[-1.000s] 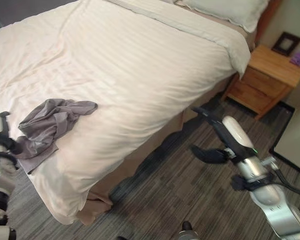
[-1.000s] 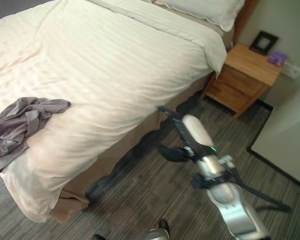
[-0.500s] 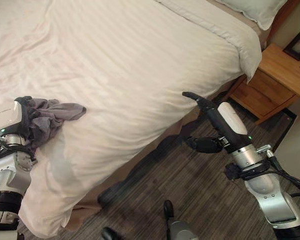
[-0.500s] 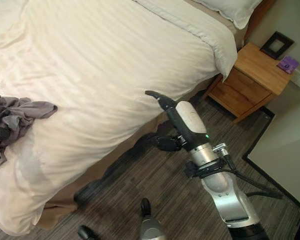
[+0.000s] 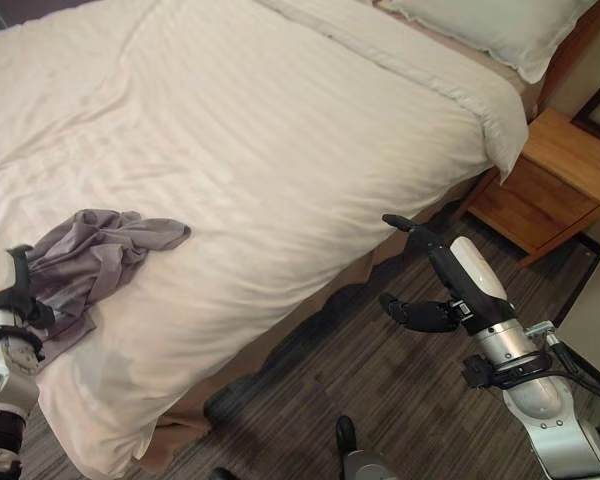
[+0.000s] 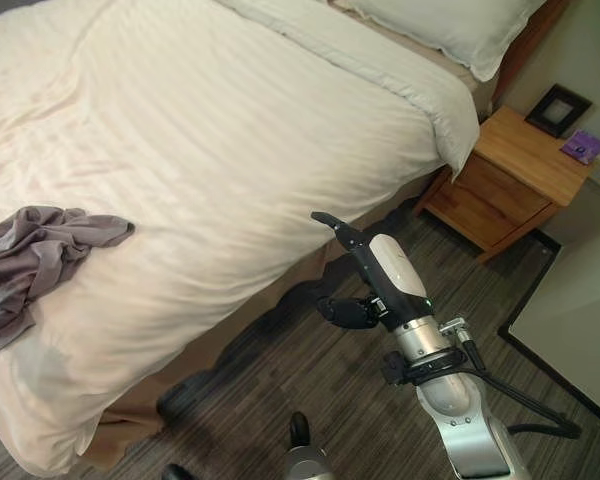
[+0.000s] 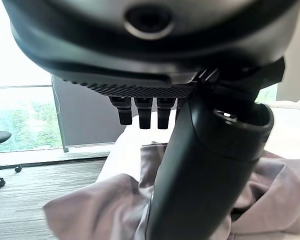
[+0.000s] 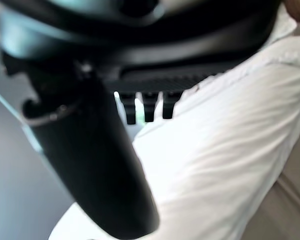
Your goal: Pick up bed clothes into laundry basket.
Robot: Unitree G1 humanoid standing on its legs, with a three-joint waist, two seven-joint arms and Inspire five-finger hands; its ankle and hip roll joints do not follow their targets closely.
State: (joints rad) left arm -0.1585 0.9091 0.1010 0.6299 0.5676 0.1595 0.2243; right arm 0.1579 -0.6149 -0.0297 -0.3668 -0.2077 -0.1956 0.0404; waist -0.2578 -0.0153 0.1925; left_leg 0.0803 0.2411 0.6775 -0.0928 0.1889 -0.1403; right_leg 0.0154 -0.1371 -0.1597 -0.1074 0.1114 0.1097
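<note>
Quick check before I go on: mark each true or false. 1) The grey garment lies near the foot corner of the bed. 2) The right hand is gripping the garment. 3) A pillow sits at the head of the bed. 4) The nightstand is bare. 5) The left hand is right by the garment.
1) True: the grey garment lies crumpled on the white duvet near the foot corner.
2) False: the right hand is open over the floor beside the bed, holding nothing.
3) True: a pillow lies there.
4) False: the nightstand carries a dark picture frame and a small purple item.
5) True: the left hand is at the garment's edge.
</note>
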